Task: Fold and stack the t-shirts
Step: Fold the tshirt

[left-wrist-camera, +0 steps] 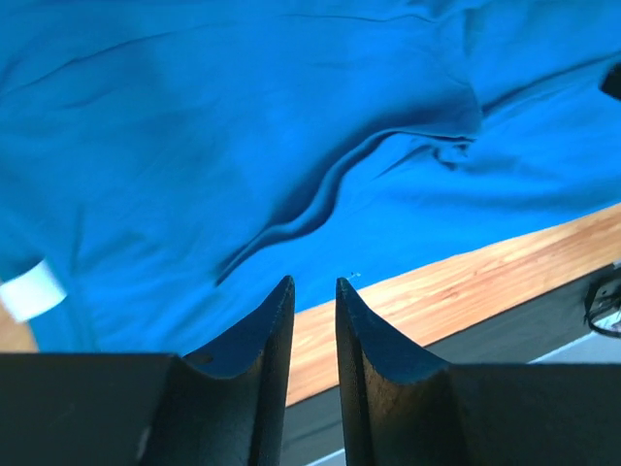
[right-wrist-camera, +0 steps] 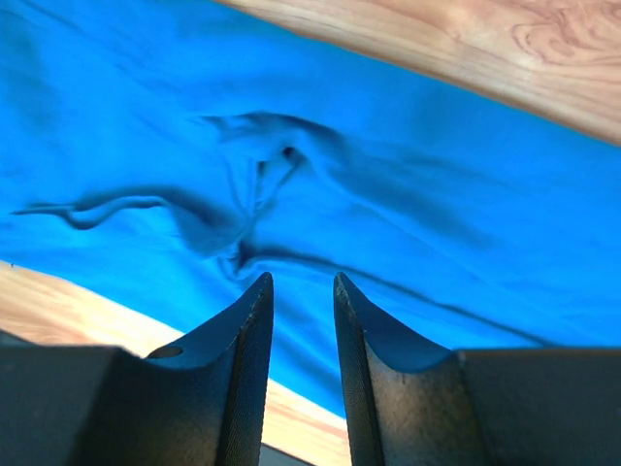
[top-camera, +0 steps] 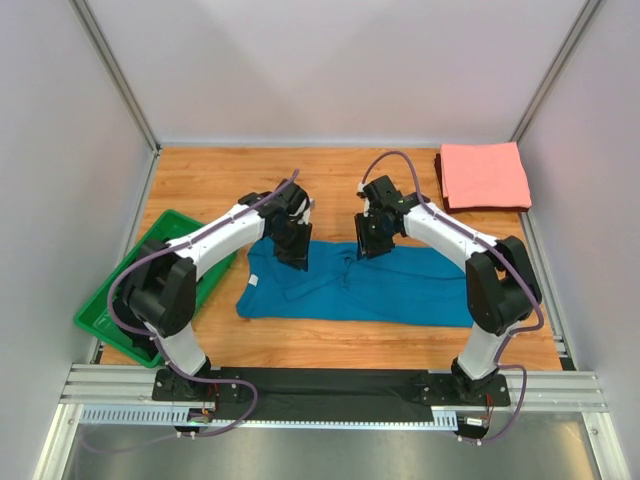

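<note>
**2 grippers parted and empty above the teal t-shirt**

The teal-blue t-shirt (top-camera: 400, 290) lies flat on the wooden table (top-camera: 200, 185), in the middle of the work area and in front of both arm bases. It forms a long band running left to right, with soft creases gathered near its centre. In the left wrist view, its small white neck label (left-wrist-camera: 31, 289) shows at the left edge of the cloth, and the shirt's near edge runs along bare wood.

The salmon-pink t-shirt (top-camera: 485, 175) sits folded as a neat rectangle in the far right corner of the table, well apart from the teal one. A green tray (top-camera: 95, 320) rests at the table's left edge, partly under the left arm.

The left gripper (top-camera: 297, 264) points down over the far left part of the teal shirt. The right gripper (top-camera: 366, 250) points down over the shirt's far edge near the middle. The 2 stand near each other with a gap of cloth between them.

In each wrist view the jaws stand slightly apart, with a narrow gap and nothing between them. Both the left gripper (left-wrist-camera: 314, 286) and the right gripper (right-wrist-camera: 302, 282) hold no cloth. The fingertips do not touch the shirt.
</note>
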Motion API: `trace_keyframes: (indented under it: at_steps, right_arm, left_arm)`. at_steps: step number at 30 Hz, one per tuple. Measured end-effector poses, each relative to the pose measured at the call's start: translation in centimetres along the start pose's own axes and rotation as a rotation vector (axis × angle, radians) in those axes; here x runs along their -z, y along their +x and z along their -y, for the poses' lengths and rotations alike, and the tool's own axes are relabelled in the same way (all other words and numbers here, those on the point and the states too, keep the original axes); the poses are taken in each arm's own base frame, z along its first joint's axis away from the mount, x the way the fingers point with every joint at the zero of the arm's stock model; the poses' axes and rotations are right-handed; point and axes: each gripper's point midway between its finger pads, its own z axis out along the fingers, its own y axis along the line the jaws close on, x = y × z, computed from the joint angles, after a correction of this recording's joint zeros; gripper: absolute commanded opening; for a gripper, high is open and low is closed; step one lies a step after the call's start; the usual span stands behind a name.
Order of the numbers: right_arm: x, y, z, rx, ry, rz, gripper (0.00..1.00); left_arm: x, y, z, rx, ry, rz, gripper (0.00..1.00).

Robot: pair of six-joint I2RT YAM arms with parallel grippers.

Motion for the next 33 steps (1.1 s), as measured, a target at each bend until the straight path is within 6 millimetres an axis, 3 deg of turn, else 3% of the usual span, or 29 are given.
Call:
trace_keyframes:
  at_steps: [6, 10, 14, 18, 22, 28, 33]
  right_arm:
    - [-1.9, -0.8, 1.3, 0.117, 0.026, -0.046, 0.32]
    - [-2.9, -2.9, 2.1, 0.153, 0.024, -0.031, 0.31]
    - [-3.3, -3.5, 2.9, 0.155, 0.030, -0.039, 0.31]
    - [-2.7, -4.2, 1.6, 0.117, -0.010, -0.046, 0.34]
    - [-1.7, -4.2, -0.4, 0.062, -0.085, -0.041, 0.35]
    - [-1.2, -1.3, -3.0, 0.127, -0.205, -0.093, 0.38]
    - [-1.7, 0.3, -4.9, 0.232, -0.266, -0.134, 0.39]
  left_arm:
    - [-2.5, 0.8, 0.3, -0.083, 0.013, -0.043, 0.35]
    - [-3.4, 2.3, -0.9, -0.071, -0.014, -0.077, 0.36]
    - [-4.0, 4.6, -2.7, -0.057, -0.067, -0.135, 0.36]
    - [-3.9, 6.7, -4.1, -0.031, -0.113, -0.167, 0.40]
    - [-3.6, 6.9, -4.1, -0.013, -0.107, -0.156, 0.41]
    - [-3.0, 6.2, -4.1, -0.025, -0.095, -0.119, 0.43]
    - [-2.7, 5.4, -5.3, 0.026, -0.081, -0.114, 0.47]
